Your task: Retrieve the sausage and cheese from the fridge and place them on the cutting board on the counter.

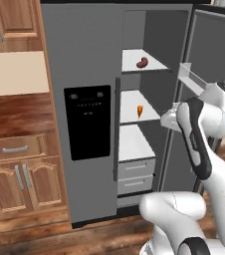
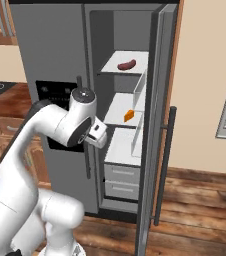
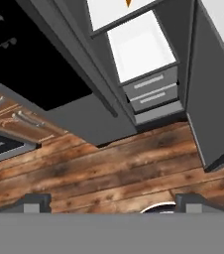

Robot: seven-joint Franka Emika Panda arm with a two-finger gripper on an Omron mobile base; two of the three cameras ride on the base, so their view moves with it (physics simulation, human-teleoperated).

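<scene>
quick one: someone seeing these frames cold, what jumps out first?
The tall grey fridge with its right door swung open, baring white shelves. The dark red sausage lies on the top shelf and the small orange cheese on the shelf below it. In front, the white arm reaches toward the opening, with the gripper open and holding nothing, its camera looking down at the wood floor and the fridge's drawers.
</scene>
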